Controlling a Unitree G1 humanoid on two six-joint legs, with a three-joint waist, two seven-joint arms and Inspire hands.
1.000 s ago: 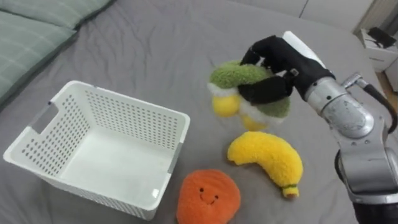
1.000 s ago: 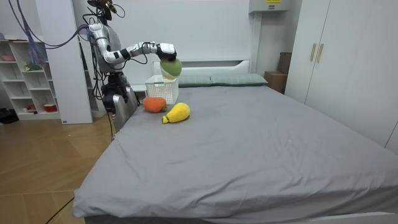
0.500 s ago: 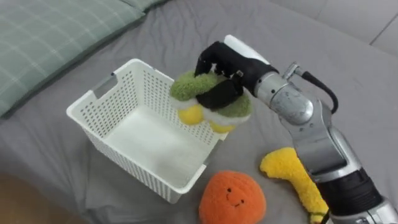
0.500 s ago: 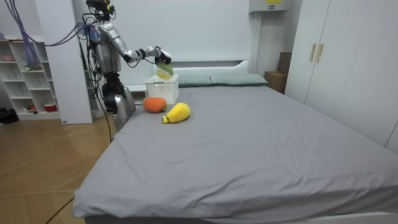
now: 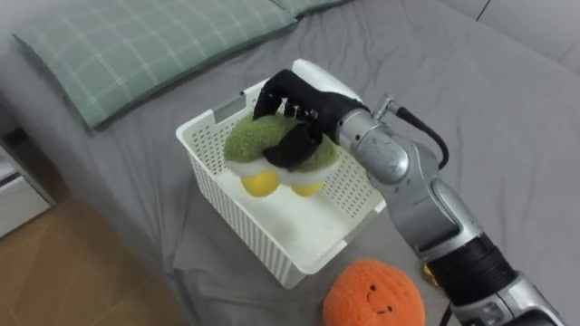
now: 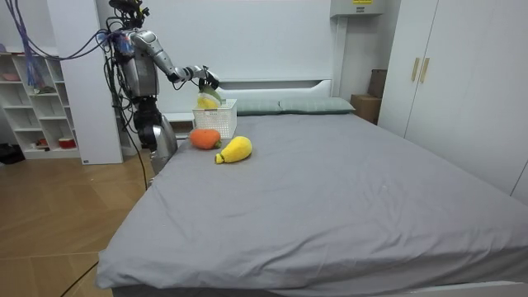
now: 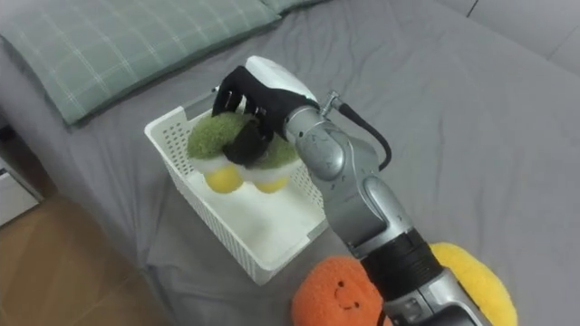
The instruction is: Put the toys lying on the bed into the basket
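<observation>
Bed with grey sheet (image 5: pixel 507 109), smooth with a few soft creases. Pale green checked pillow (image 5: pixel 136 45) in the upper left of the frame. White perforated plastic basket (image 5: pixel 231 213) sits on the sheet near the bed's edge, centre of the frame.

Right robot hand (image 5: pixel 294 104), black-gloved, is curled round a fuzzy green plush toy with yellow and white balls beneath (image 5: pixel 249 140). It holds the toy over the basket's open top. Cannot tell whether the toy's underside dips below the rim.

Round orange plush toy with a smiling face (image 5: pixel 373 294) lies on the sheet at the lower right, just beside the basket. Yellow plush banana (image 6: pixel 234 149) lies near it.

Room view: the robot stands at the bed's corner, at the room view's left, one arm stretched over the basket. Wooden floor (image 6: pixel 58 214), white shelf unit (image 6: pixel 37 107) at far left, white wardrobe (image 6: pixel 462 74) at right.
</observation>
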